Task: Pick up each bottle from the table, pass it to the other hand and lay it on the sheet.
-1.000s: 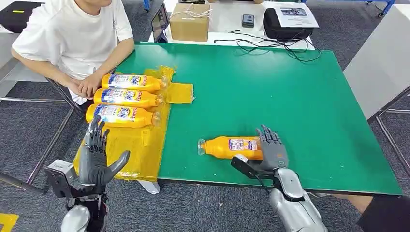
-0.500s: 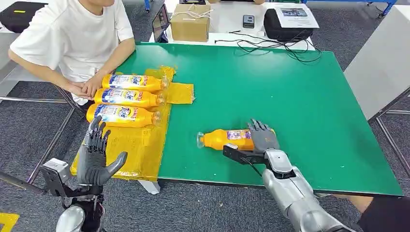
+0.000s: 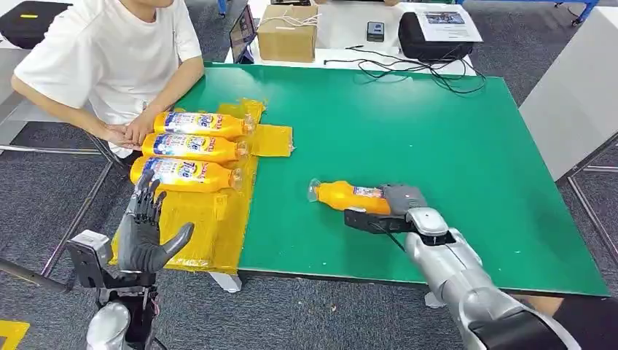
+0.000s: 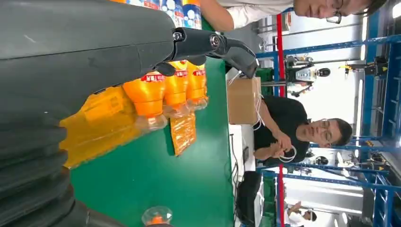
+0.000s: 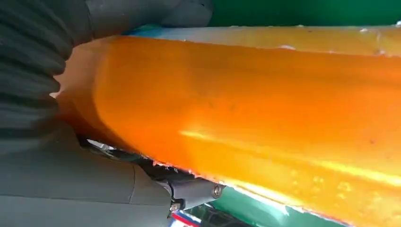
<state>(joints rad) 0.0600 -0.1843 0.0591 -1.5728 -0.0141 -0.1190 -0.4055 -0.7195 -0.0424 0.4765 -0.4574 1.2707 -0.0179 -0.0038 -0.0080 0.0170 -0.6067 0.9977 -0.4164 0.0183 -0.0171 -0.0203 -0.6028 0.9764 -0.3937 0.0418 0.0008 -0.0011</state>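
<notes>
The green rectangular worktop [image 3: 452, 146] carries a crinkled yellow plastic sheet [image 3: 197, 219] with 3 orange bottles lying on it. A 4th orange plastic bottle [image 3: 348, 197] lies near the front edge, long axis crosswise, cap toward the sheet. The right hand [image 3: 397, 208] wraps its base; the left hand [image 3: 144, 233], fingers spread, waits beside the sheet.

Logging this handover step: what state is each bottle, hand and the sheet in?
Fourth bottle: lying on the green table, gripped.
Right hand: grips that bottle.
Left hand: open, empty.
Three bottles: lying on the sheet.
Yellow sheet: flat, crinkled.
</notes>
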